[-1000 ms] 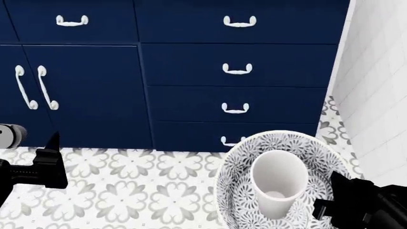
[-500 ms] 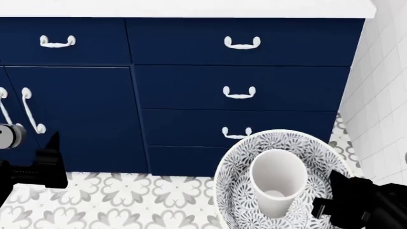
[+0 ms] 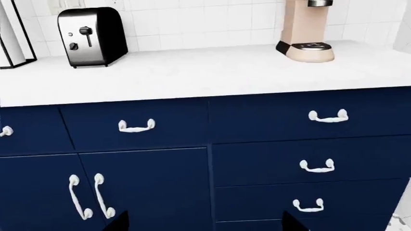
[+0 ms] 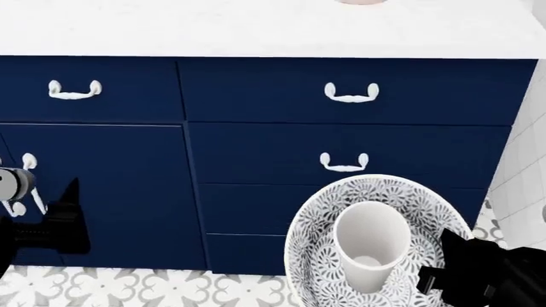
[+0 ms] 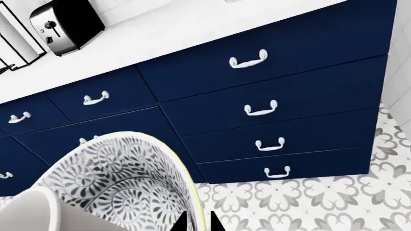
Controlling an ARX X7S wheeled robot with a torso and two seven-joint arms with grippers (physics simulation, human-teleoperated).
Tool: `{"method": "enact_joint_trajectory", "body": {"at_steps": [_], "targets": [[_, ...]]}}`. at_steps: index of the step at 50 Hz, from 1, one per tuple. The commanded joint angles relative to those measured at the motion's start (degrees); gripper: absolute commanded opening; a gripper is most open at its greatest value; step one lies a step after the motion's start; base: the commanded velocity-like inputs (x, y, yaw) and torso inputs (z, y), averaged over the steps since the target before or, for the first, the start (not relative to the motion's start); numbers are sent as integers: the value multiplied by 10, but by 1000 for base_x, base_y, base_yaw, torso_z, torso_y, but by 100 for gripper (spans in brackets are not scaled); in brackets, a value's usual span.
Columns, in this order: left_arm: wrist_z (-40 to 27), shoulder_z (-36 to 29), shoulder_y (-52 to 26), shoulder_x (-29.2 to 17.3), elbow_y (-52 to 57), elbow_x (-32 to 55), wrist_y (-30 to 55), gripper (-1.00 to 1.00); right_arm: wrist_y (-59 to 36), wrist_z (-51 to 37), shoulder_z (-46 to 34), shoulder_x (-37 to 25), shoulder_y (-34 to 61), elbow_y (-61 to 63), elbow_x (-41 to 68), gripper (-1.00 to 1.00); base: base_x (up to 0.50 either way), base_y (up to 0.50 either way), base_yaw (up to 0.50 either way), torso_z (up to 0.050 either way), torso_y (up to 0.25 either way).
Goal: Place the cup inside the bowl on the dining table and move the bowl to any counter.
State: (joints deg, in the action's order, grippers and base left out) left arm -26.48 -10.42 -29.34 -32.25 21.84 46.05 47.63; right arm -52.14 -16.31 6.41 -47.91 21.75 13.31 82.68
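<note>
Still some way back from the navy cabinets: a round bowl with a dense black-and-white floral pattern and a thin pale yellow rim [image 4: 307, 256], held up in the air by the right gripper [image 5: 196, 222]. Dark fingertips [image 5: 181, 222] pinched thin on the rim in the right wrist view, so clamped tight on the bowl's edge. Sitting inside the bowl, a plain white tall tapered tumbler [image 4: 369, 246], mouth up, leaning a bit against the bowl wall, no handle.

Directly ahead, a white marble-look counter top with faint grey veining [image 3: 212, 72], backed by white square wall tiles [image 3: 192, 19]. Parked on it: a black and chrome toaster [image 3: 92, 36] off to one side, a beige coffee machine [image 3: 307, 31] further along, plus a black wire-frame thing at the very edge, too cut off to name. Good stretch of bare counter between toaster and coffee machine.

Under the counter, dark navy blue drawer fronts with white curved handles [image 4: 350, 93] stacked in a column, and navy cupboard doors with long white vertical handles [image 3: 90, 195] beside them. Bowl sits lower than the counter edge in the head view, overlapping the drawer fronts.

Left gripper [image 3: 202, 224] empty, two dark fingertips [image 3: 119, 222] well apart, spread wide, nothing between them, pointed at the cupboards. Grey-and-white flower-patterned floor tiles [image 5: 308, 202] below everything, white tiled wall [image 4: 520, 185] close on the right.
</note>
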Motion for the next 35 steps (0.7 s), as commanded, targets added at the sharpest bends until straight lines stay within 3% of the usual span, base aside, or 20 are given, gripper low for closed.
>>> {"method": "enact_joint_trajectory", "body": {"at_steps": [1,18,35], "targets": [[-3,1,0,-2,4,3,2,100,5,6,6,-1,-2,4,3,-100,500,164,0,0,0],[-4,-1,-4,-1,-1,3,-1,100,-8,-2,1,-9,1,7,21,-100,471,272,0,0,1],[0,-2,-4,-3,-5,2,-5,100,-3,-7,-5,-1,10,4,16,-100,51,500,0,0,1]]}}
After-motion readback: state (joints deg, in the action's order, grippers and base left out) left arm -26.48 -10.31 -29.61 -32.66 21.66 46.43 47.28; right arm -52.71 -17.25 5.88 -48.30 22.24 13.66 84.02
